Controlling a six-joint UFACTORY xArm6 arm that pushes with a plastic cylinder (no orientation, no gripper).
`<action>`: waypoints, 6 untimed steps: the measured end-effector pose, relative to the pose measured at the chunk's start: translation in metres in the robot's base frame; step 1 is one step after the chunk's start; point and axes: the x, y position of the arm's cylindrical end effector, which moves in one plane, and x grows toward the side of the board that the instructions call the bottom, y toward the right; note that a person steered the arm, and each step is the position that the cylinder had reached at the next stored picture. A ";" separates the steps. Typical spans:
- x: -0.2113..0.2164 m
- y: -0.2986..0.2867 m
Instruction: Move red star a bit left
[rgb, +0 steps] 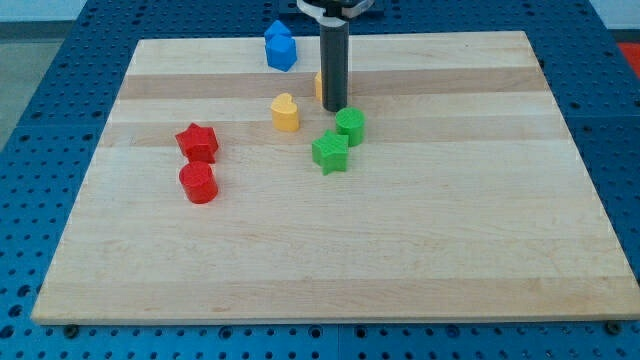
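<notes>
The red star (198, 142) lies on the wooden board (330, 260) at the view's left, with a red cylinder (199, 183) just below it. My tip (334, 108) stands well to the right of the red star, near the view's top centre. It is just above the green cylinder (350, 126) and right of the yellow heart (285, 112). A green star (330, 152) lies below the tip. An orange block (319, 86) is mostly hidden behind the rod.
Blue blocks (280, 46) sit at the board's top edge, left of the rod. A blue perforated table (50, 90) surrounds the board on all sides.
</notes>
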 end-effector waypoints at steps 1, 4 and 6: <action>0.000 0.000; 0.058 -0.105; 0.065 -0.151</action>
